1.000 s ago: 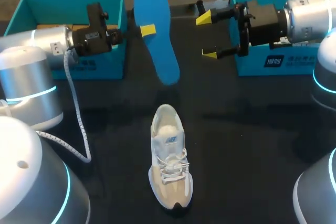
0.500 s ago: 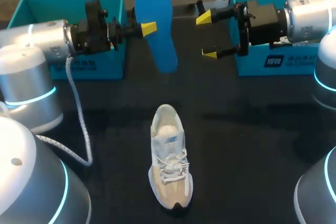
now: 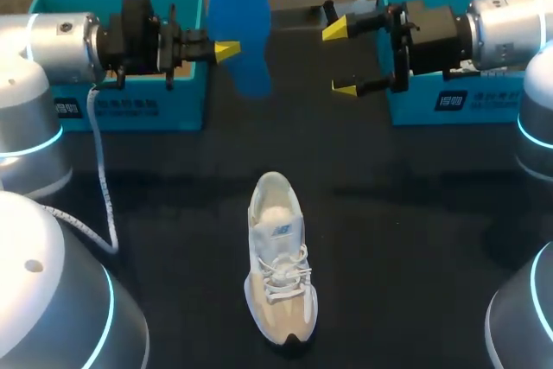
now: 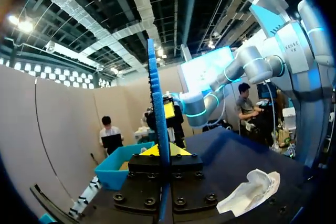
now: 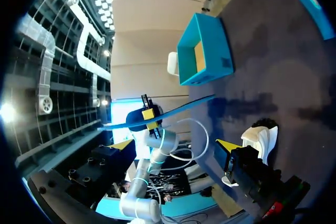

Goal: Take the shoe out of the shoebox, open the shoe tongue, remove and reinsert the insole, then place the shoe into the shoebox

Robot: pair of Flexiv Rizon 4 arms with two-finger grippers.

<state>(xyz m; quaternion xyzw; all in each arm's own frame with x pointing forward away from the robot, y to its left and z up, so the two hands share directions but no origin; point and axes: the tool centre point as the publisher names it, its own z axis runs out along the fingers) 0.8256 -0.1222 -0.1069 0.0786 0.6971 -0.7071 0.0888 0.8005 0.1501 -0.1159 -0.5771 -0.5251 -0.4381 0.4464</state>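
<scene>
Left end effector (image 3: 226,51) pinches insole (image 3: 239,10) aloft. Right end effector (image 3: 340,59) spread, nearby. Shoe (image 3: 279,257) upright on surface (image 3: 415,213).

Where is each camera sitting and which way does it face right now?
Head view: above and behind, looking down on the table; left gripper and right gripper enter from the sides, beyond the shoe.
Left wrist view: on the left arm, looking along its gripper, shut on the edge-on insole, toward the right arm.
Right wrist view: on the right arm, looking past its open gripper at the left gripper.
Shared by both wrists: insole and shoe.
</scene>
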